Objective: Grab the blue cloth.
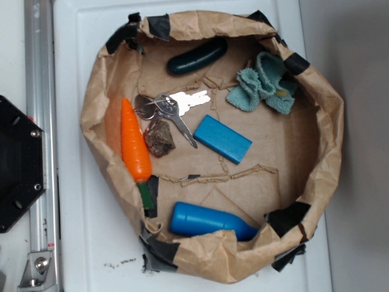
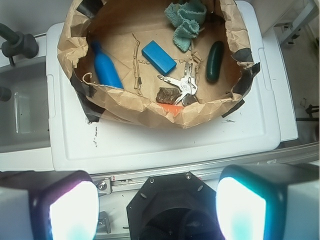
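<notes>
The blue cloth (image 1: pixel 262 89) is a teal fuzzy rag, folded, lying in the upper right of a brown paper bowl (image 1: pixel 97 97). In the wrist view the cloth (image 2: pixel 185 21) is at the top, at the far side of the bowl (image 2: pixel 125 107). My gripper (image 2: pixel 157 207) is open, its two glowing pads wide apart at the bottom of the wrist view, over the black robot base and well short of the bowl. It holds nothing. The gripper does not show in the exterior view.
In the bowl lie a bright blue block (image 1: pixel 222 139), a blue bottle (image 1: pixel 209 221), an orange carrot (image 1: pixel 134 144), keys (image 1: pixel 176 106), a brown stone (image 1: pixel 159 137) and a dark green pickle (image 1: pixel 197 56). The bowl stands on a white lid (image 1: pixel 85 243). A metal rail (image 1: pixel 39 121) runs along the left.
</notes>
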`<state>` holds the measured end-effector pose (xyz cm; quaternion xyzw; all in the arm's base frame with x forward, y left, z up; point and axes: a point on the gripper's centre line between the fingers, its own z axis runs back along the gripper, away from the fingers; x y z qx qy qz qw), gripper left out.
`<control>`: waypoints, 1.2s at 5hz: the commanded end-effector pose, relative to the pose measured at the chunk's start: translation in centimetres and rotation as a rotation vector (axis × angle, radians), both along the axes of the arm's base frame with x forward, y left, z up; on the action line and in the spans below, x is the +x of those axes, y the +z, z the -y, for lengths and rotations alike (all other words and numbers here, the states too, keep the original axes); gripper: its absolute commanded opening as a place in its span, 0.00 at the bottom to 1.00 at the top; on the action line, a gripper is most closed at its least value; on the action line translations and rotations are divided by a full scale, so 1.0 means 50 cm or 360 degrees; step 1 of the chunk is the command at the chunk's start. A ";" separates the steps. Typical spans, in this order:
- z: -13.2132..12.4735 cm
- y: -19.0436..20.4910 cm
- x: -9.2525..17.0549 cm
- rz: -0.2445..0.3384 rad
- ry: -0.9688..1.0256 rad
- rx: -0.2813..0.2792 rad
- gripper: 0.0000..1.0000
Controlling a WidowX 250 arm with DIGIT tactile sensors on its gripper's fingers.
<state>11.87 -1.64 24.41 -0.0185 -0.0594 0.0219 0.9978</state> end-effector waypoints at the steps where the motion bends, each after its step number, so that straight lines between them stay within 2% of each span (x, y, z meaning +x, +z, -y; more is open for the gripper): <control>1: 0.000 0.000 0.000 0.0000 0.0000 0.0000 1.00; 2: -0.026 -0.067 0.100 0.0284 0.0286 0.0035 1.00; 3: -0.051 -0.101 0.200 0.0403 0.0458 0.0141 1.00; 4: -0.065 -0.155 0.285 0.0479 0.0508 0.0189 1.00; 5: -0.063 -0.224 0.332 0.0479 0.0422 0.0208 1.00; 6: -0.060 -0.308 0.357 0.0483 0.0300 0.0232 1.00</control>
